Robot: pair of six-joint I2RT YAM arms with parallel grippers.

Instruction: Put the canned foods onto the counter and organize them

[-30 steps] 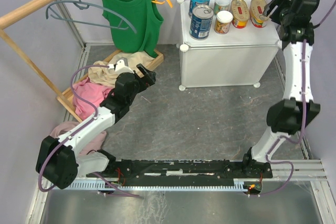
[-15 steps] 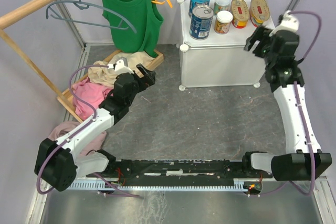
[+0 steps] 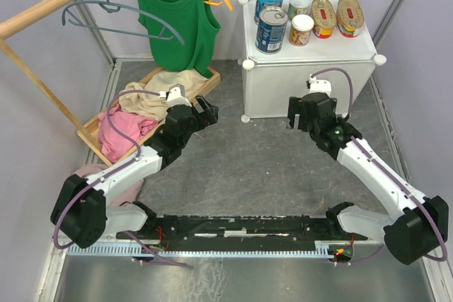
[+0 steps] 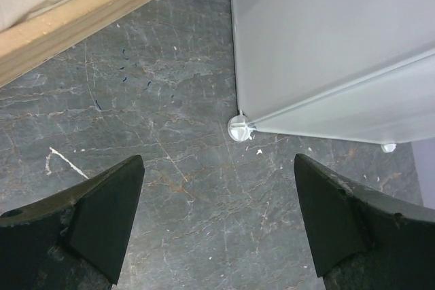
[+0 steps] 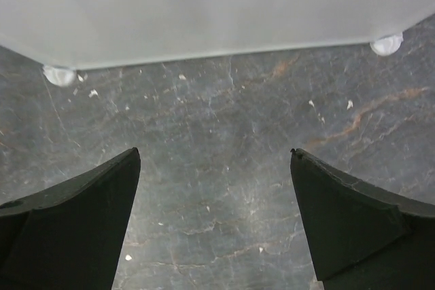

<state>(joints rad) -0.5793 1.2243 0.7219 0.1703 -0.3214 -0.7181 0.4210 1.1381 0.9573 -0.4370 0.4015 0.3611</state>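
One white translucent plastic cube cabinet (image 3: 311, 83), the counter, carries every can on its flat top. Two black grippers hang low in front of it. The right gripper (image 5: 215, 153) faces the front wall. The left gripper (image 4: 218, 161) is off the round white corner foot (image 4: 238, 128). Both have fingers spread wide with nothing between them.

The cans lie above and beyond both:
- Two tall blue-labelled silver-topped tins (image 3: 271, 30) stand at left, one behind the other.
- The green-labelled can (image 3: 299, 3) stands behind the orange-labelled can (image 3: 302, 30).
- Two flat oval yellow-red tins (image 3: 323, 17) are side by side at right, long axes front to back.

Judgement: placement looks complete. The right arm is nearer for any tidying, and would need to rise first.
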